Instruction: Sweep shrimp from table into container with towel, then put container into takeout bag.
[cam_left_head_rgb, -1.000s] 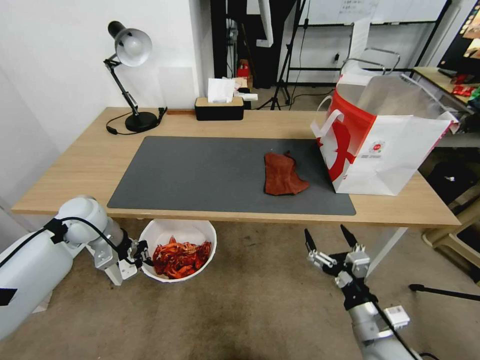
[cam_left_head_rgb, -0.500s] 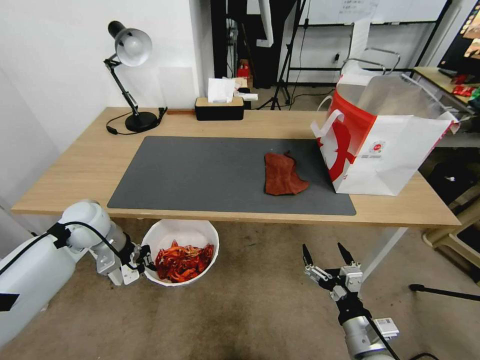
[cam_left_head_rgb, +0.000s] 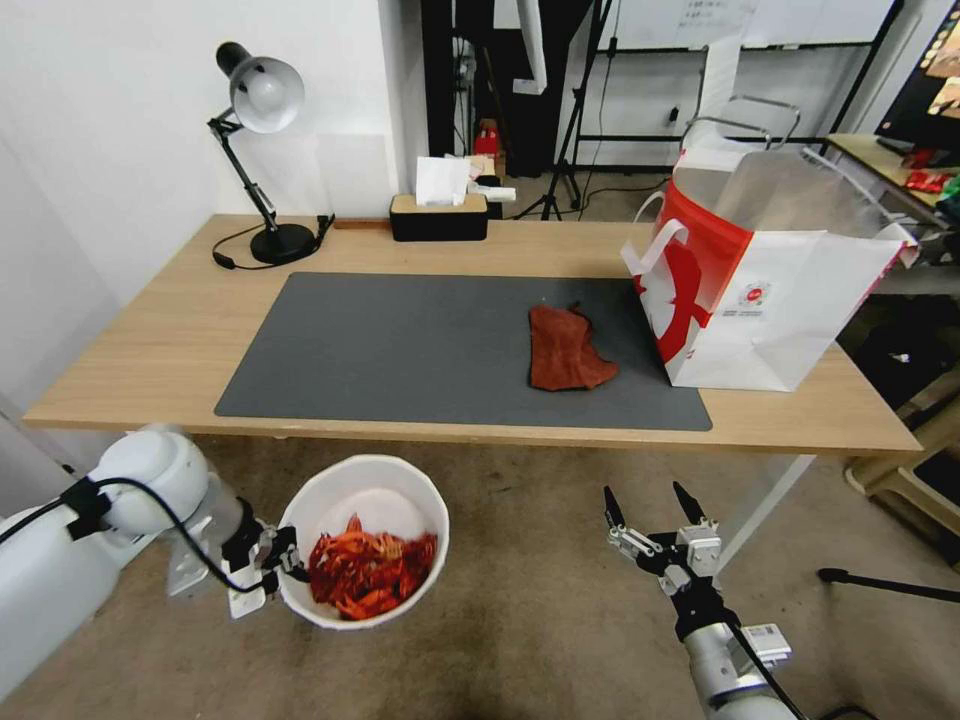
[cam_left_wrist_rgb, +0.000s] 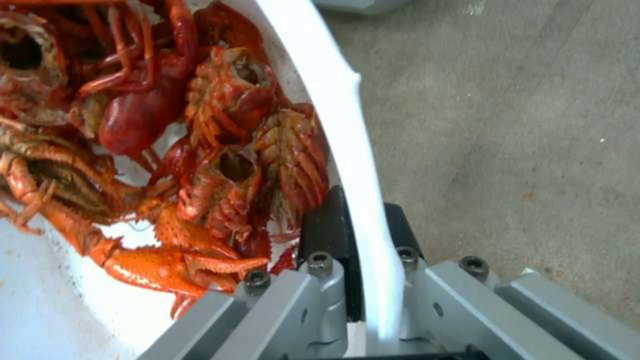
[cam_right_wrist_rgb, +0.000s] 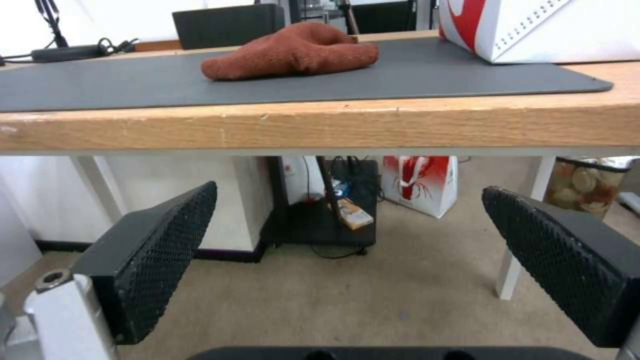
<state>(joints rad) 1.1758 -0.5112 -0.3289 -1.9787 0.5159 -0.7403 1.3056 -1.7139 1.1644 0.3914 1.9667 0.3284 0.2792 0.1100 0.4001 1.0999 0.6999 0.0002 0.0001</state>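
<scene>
Left gripper (cam_left_head_rgb: 285, 562) pinches the container (cam_left_head_rgb: 420, 500) by its left rim, one finger inside and one outside, held off the table (cam_left_head_rgb: 160, 340) at the near-left edge, above the floor. Shrimp (cam_left_head_rgb: 368, 572) are heaped inside. Right gripper (cam_left_head_rgb: 647, 507) idle near-right at table level, jaws wide, empty. Towel (cam_left_head_rgb: 565, 350) lies on the mat (cam_left_head_rgb: 400, 350), just left of the bag (cam_left_head_rgb: 770, 290) standing far right.

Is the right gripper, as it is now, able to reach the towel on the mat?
Probably yes. The right gripper is open and holds nothing, in front of the table edge. The towel lies alone on the mat just beyond that edge; the takeout bag stands beside it, apart.
</scene>
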